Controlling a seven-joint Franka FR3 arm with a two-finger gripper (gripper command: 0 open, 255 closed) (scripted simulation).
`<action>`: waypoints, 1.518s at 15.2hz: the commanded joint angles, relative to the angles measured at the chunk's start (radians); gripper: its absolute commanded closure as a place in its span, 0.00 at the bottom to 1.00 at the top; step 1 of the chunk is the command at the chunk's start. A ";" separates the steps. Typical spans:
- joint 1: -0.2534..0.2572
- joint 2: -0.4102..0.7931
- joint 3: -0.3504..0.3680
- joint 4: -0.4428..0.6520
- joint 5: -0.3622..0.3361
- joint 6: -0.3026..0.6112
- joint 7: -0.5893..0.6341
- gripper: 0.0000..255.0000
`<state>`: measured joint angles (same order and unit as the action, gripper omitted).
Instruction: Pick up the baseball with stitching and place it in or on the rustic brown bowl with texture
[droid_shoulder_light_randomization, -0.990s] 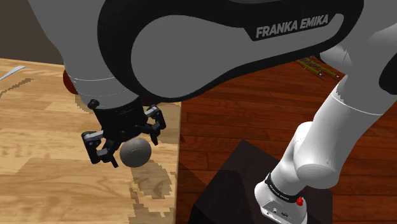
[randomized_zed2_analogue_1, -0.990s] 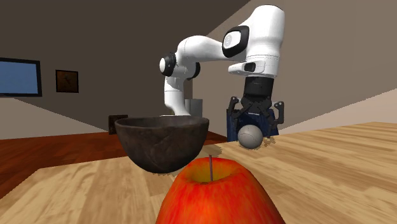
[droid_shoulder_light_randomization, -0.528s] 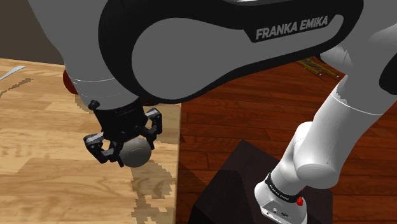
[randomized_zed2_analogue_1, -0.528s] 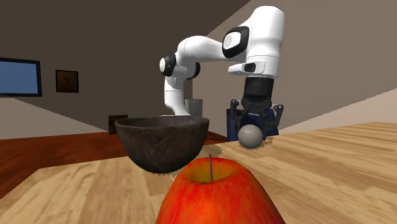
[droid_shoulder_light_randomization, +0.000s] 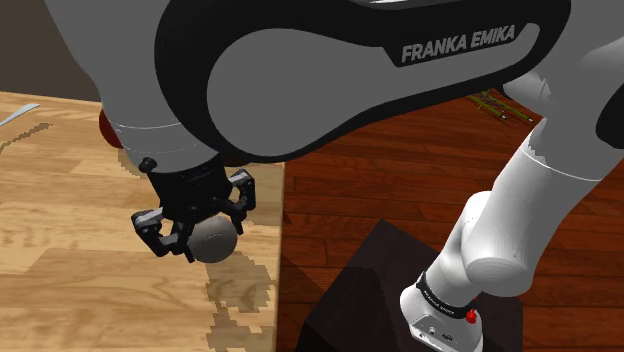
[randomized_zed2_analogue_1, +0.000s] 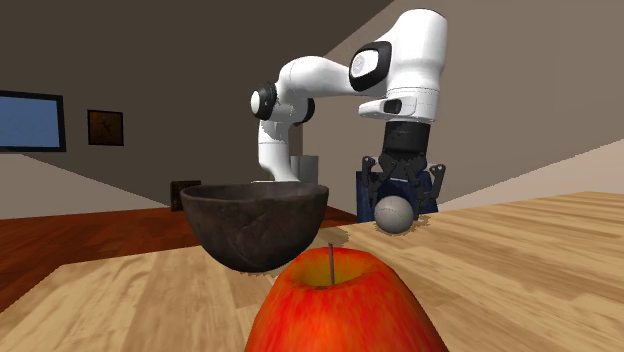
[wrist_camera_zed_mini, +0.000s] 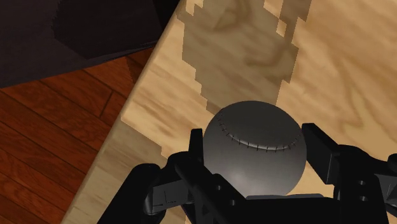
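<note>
The baseball (wrist_camera_zed_mini: 253, 146) is a grey ball with a curved line of stitching, resting on the wooden table (droid_shoulder_light_randomization: 70, 230) close to its edge. My black gripper (wrist_camera_zed_mini: 257, 151) comes down over it, and both fingers press against its sides. From the shoulder view the baseball (droid_shoulder_light_randomization: 216, 241) sits clasped in the gripper (droid_shoulder_light_randomization: 200, 243) under the arm. In the second exterior view the baseball (randomized_zed2_analogue_1: 394, 213) lies behind and to the right of the dark brown rough bowl (randomized_zed2_analogue_1: 255, 225), which stands upright and apart from the gripper (randomized_zed2_analogue_1: 397, 210).
A large red apple (randomized_zed2_analogue_1: 340, 305) fills the front of the second exterior view, just before the bowl. The table edge (droid_shoulder_light_randomization: 281, 250) drops to a dark wooden floor (droid_shoulder_light_randomization: 400, 180) beside the ball. The dark stand (droid_shoulder_light_randomization: 370, 290) is below the arm.
The fingers have drawn in from wide apart onto the ball's sides. The ball and the arm have stayed in the same spot.
</note>
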<state>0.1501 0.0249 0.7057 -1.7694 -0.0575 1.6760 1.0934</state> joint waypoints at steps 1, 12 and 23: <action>0.000 0.000 0.000 -0.001 0.000 0.000 0.000 1.00; 0.006 0.017 0.005 0.164 -0.010 -0.151 0.002 1.00; 0.031 0.078 0.018 0.375 -0.048 -0.318 0.023 1.00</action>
<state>0.1758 0.0927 0.7213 -1.4196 -0.0991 1.3761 1.1118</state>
